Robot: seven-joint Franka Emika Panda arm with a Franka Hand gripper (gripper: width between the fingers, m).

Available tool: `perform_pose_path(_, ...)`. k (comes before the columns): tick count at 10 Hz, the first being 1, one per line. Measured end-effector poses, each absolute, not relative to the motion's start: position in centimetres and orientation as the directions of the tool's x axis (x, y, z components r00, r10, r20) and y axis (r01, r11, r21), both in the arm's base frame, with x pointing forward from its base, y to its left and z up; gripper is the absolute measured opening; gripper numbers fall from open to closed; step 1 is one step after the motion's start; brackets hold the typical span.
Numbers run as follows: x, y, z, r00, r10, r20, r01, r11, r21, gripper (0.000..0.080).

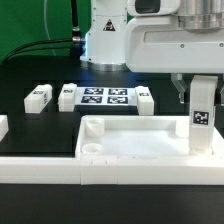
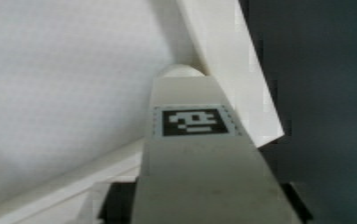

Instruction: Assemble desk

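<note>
The gripper [image 1: 197, 90] [image 2: 200, 203] is closed on a white square leg [image 1: 201, 122] [image 2: 196, 160], its two dark fingers [image 2: 129, 197] pressed against opposite faces of the upper part, so the jaws stand only as far apart as the leg is wide. The leg hangs upright with a black-and-white tag [image 1: 200, 117] [image 2: 193, 122] on each of two faces, one turned to each camera. Its lower end is at the corner of the tabletop [image 1: 135, 152] [image 2: 68, 80] on the exterior view's right; the wrist view shows the tip meeting the raised rim [image 2: 219, 50] there, though whether it sits in the corner socket cannot be told from either view. The tabletop lies open side up on the dark table [image 1: 30, 125], with a round socket [image 1: 92, 147] visible in its near corner on the exterior view's left. A long white rail [image 1: 60, 168] runs along the front, just beside the tabletop. Behind the tabletop lies the marker board [image 1: 105, 97], and just beside its end on the exterior view's right rests a second leg [image 1: 146, 98]. A third leg [image 1: 38, 96] lies farther to the exterior view's left, apart from the board.
</note>
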State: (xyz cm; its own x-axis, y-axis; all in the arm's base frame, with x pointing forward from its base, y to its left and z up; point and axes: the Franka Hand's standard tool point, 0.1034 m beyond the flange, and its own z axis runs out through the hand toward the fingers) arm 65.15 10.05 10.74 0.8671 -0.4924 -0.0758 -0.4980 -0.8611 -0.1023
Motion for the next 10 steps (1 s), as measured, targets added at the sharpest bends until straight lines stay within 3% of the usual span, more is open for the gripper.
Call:
perform_pose_path(2,64.98,9.91,10.7,0.719,-0.689,-0.09,-0.695,-0.713,-0.093,0.0288)
perform_pose_path(6,64.71,9.98,10.61,0.274,-0.949,-0.158,-0.962,-0.271,-0.041,0.0288)
perform_pose_path(10,64.72,10.09,10.59,0.134,-0.976,-0.173,-0.991,-0.132,-0.02,0.0288)
